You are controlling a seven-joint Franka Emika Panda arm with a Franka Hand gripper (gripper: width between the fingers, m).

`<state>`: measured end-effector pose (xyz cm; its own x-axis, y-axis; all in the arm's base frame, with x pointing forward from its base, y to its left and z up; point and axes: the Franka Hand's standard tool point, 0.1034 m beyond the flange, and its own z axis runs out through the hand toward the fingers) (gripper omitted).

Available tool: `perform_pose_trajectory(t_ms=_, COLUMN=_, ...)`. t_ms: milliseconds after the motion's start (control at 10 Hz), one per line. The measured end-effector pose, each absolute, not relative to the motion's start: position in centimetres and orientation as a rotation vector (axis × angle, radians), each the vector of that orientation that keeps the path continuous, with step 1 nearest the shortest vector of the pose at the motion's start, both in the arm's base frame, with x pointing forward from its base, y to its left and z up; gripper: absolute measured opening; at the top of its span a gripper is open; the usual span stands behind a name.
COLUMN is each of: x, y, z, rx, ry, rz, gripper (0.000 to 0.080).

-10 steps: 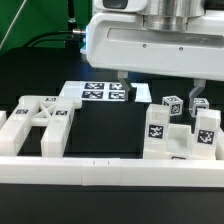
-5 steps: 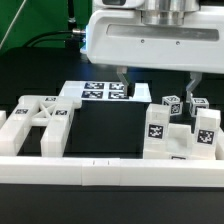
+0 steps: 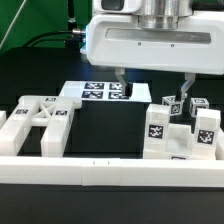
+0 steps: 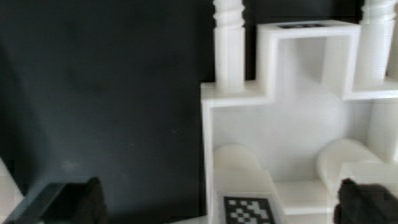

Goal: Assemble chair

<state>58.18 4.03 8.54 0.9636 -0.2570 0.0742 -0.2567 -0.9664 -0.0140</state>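
White chair parts with black-and-white tags lie in two groups. A frame with a cross piece lies at the exterior view's left, and blocks and posts (image 3: 182, 132) stand at its right. My gripper (image 3: 153, 84) hangs open and empty above the table, behind the right group. One finger (image 3: 121, 77) is over the marker board's edge and the other (image 3: 186, 90) is beside a small tagged cube (image 3: 170, 104). In the wrist view the gripper (image 4: 222, 205) is open over a flat white part (image 4: 285, 125) with a tag (image 4: 249, 210). A turned post (image 4: 228, 40) and a notched block (image 4: 317, 55) lie beyond it.
The marker board (image 3: 104, 92) lies flat at the back centre. A long white border rail (image 3: 110, 172) runs along the front. Black table (image 3: 105, 130) separates the two part groups.
The gripper has drifted slightly toward the exterior view's left. Its finger near the small tagged cube has moved left. The parts have not moved.
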Motion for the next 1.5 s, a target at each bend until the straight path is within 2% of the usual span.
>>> perform_pose_trajectory(t_ms=400, x=58.1, y=3.3, z=5.2, rx=-3.133, ry=0.405, rz=-0.164, gripper=0.0649)
perform_pose_trajectory(t_ms=900, x=59.8, y=3.2, z=4.1, rx=-3.141, ry=0.399, rz=-0.199, gripper=0.0649)
perform_pose_trajectory(t_ms=1500, x=58.7, y=3.3, z=1.5, rx=-3.153, ry=0.376, rz=-0.255, gripper=0.0649)
